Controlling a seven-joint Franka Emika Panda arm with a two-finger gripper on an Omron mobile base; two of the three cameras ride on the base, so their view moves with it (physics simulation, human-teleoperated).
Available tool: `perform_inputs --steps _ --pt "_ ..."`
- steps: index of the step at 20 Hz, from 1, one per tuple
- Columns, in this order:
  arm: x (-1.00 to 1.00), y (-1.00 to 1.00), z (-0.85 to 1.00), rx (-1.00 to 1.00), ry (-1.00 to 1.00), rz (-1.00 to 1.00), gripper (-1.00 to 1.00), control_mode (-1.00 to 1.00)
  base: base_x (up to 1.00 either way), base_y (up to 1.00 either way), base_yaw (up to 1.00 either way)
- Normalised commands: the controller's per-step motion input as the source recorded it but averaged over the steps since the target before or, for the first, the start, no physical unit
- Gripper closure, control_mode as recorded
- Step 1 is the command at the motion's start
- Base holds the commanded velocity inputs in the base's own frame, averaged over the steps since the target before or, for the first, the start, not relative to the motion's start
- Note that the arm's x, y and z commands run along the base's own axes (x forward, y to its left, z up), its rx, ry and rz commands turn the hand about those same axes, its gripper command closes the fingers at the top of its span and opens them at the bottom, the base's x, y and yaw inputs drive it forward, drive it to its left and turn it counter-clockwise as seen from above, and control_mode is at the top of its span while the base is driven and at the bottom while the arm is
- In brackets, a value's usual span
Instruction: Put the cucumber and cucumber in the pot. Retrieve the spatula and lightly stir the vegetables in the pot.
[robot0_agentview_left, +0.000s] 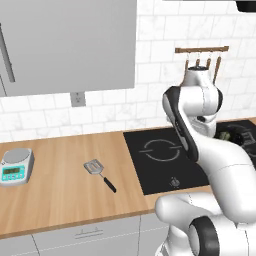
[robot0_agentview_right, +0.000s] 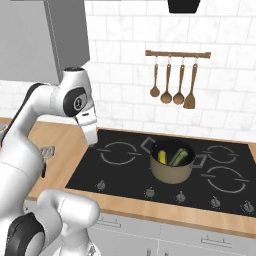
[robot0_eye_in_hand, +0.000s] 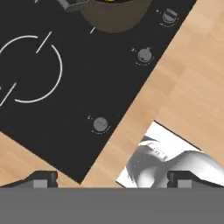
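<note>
Nearest the base, the wooden counter (robot0_agentview_left: 65, 185) is carrying the spatula (robot0_agentview_left: 99, 173), lying flat with its slotted metal head toward the wall and its black handle pointing back toward the counter edge, well left of the black cooktop (robot0_agentview_right: 165, 170). A small kitchen scale (robot0_agentview_left: 16, 166) is sitting further left on the counter. The gripper (robot0_agentview_right: 91, 142) is hanging high above the counter by the cooktop's front-left corner, pointing down, apart from the pot and from the spatula. In the hand view the two finger tips (robot0_eye_in_hand: 41, 178) are sitting at opposite edges, so the jaws are standing spread wide with nothing between them. Further right on the cooktop, the pot (robot0_agentview_right: 172, 161) is standing upright near the middle, with the yellow-green cucumber (robot0_agentview_right: 162, 156) and the dark green cucumber (robot0_agentview_right: 179, 157) both leaning inside it. On the tiled wall behind, wooden utensils (robot0_agentview_right: 172, 85) are hanging from a rail.
</note>
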Motion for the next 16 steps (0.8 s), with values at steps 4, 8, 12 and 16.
perform_inputs --steps 4,8,12,16 --pt "-0.19 0.66 -0.16 0.16 0.10 -0.61 -1.00 -1.00 0.00 0.00 0.00" --pt "-0.03 0.61 -0.35 0.15 0.00 -0.66 -1.00 -1.00 0.00 0.00 0.00" --pt "0.00 0.71 -0.39 0.07 -0.06 -0.66 -1.00 -1.00 0.00 0.00 0.00" --pt "0.02 0.72 -0.41 0.04 -0.04 -0.66 -1.00 -1.00 0.00 0.00 0.00"
